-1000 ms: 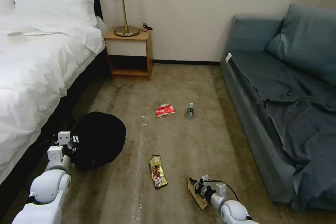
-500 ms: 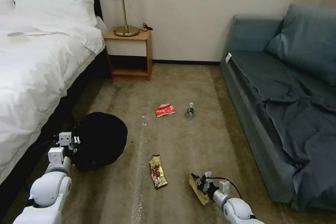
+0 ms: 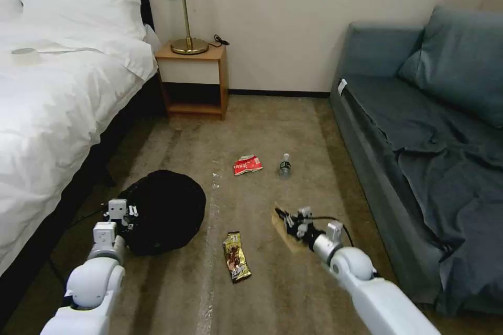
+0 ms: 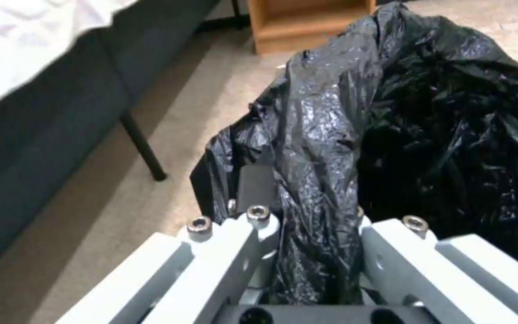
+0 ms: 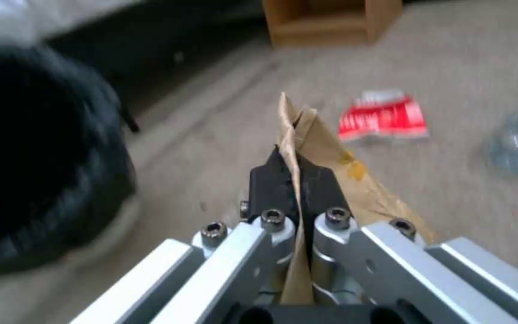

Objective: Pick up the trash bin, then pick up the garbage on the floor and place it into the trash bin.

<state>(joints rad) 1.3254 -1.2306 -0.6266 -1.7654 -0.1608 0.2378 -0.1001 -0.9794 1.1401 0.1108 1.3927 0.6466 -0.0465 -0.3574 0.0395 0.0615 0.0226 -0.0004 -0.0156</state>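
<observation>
Right of the trash bin (image 3: 165,212), gripped at its liner by the left gripper (image 3: 121,210), the right gripper (image 3: 290,218) clamps the tan paper bag (image 3: 281,227), which likely must next travel over the bin's mouth.

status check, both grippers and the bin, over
Left gripper shut on trash bin liner. Right gripper shut on tan paper bag, off the floor. Nothing between them.

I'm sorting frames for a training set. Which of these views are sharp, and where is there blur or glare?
Head view: evenly lit and sharp, gold-brown snack wrapper crisp on the carpet. Left wrist view: in focus, glare patches on the crinkled black liner bag of the trash bin. Right wrist view: soft blur on the red-and-white packet and small clear bottle; the tan paper bag is clearer.
</observation>
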